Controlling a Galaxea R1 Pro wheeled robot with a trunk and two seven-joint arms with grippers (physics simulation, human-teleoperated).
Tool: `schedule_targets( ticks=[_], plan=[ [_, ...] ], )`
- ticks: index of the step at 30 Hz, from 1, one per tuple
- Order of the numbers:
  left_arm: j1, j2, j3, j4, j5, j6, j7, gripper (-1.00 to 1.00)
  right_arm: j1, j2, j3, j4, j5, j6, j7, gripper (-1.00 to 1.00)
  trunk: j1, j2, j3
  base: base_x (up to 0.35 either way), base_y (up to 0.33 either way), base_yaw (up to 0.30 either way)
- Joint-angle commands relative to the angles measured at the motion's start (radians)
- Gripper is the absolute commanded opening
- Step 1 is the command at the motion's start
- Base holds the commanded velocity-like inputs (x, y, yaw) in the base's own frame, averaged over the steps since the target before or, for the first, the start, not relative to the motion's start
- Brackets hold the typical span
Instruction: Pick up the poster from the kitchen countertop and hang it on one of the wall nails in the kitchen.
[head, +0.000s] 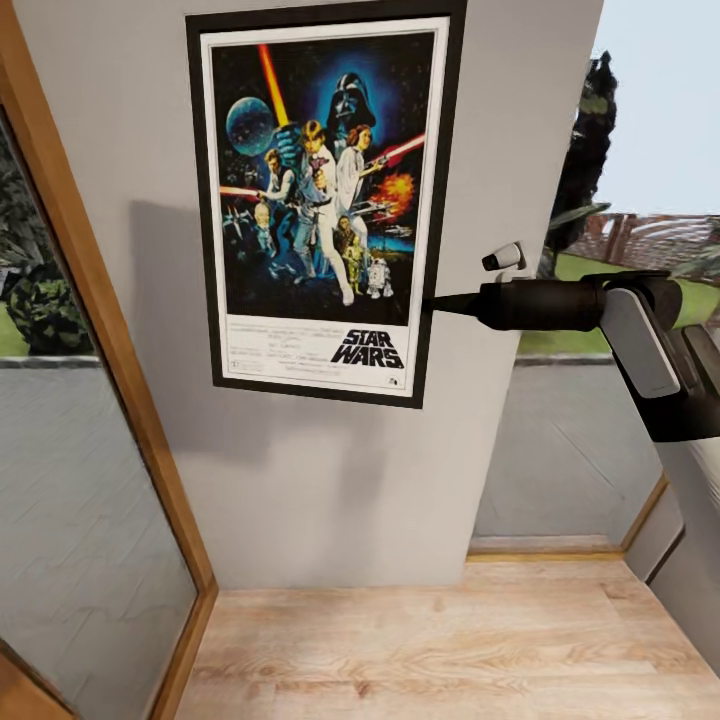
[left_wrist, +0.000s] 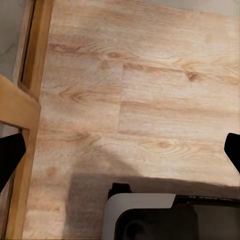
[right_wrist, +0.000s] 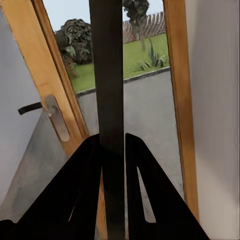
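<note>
Poster (head: 318, 200) held upright against the light-grey wall (head: 330, 480) between glazed doors, its right edge pinched by the closed right tool (head: 436, 303); left tool (left_wrist: 120, 150) spread open above wooden floor (left_wrist: 150, 90)

You face plain light-grey wall panel (head: 330, 480), centre of frame. Light wood plank floor (head: 450, 650) along bottom. Wood-framed glass door (head: 90, 300) at left edge; window (head: 590, 430) at right. Outside you see lawn (head: 600, 300), fence (head: 660, 240), dark shrubs, pale sky. Door handle (right_wrist: 55, 117) on frame.
</note>
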Motion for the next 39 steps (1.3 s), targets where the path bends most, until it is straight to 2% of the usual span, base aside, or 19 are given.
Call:
schedule_targets(
  ticks=[1,6,8,29,39],
  plan=[
    [0.0,0.0,0.002,-0.001,0.002,0.003,-0.006,1.0,-0.001,-0.001,0.001,0.0,-0.004,0.005,0.003,-1.0,0.001,-0.002,-0.002,0.331,0.0,0.0],
    [0.0,0.0,0.002,-0.001,0.002,0.003,-0.006,1.0,-0.001,-0.001,0.001,0.0,-0.004,0.005,0.003,-1.0,0.001,-0.002,-0.002,0.332,0.0,0.0],
    [0.0,-0.007,0.001,-0.005,0.004,0.003,-0.007,1.0,0.004,-0.001,0.004,-0.004,0.001,0.001,0.003,-1.0,0.001,-0.002,-0.002,0.0,0.0,0.0],
    [0.0,-0.007,0.001,-0.005,0.005,0.003,-0.007,1.0,0.005,-0.001,0.004,-0.004,-0.001,0.0,0.003,-1.0,0.001,-0.002,-0.002,0.0,0.0,0.0],
    [0.0,-0.008,0.001,-0.002,0.007,0.004,-0.008,1.0,0.006,-0.001,0.004,-0.059,0.001,-0.004,0.053,-1.0,0.001,-0.002,-0.002,0.0,0.0,0.0]
  ],
)
